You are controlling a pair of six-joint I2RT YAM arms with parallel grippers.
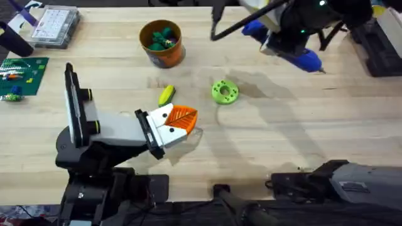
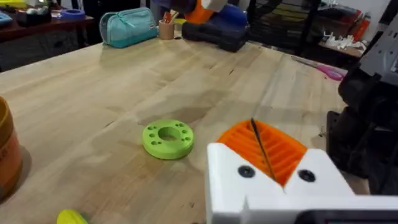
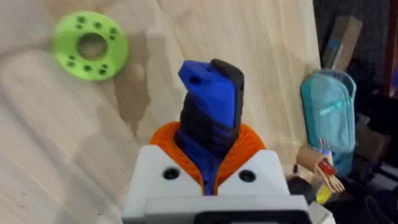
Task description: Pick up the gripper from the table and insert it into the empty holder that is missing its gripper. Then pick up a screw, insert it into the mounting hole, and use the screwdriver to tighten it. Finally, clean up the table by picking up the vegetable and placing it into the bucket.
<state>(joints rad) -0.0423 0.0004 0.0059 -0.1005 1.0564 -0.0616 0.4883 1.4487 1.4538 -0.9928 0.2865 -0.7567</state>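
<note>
Ribbed right tool (image 3: 208, 163) w/ prob. screwdriver (image 3: 210, 106)

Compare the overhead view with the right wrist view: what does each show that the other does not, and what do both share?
Overhead alone: the orange bucket, the yellow-green vegetable, the white holder and the left gripper.
Right wrist alone: a teal pouch at the table edge, and a close look at the orange pads clamped on the blue screwdriver.
Both: the lime-green ring and the wooden table.
</note>
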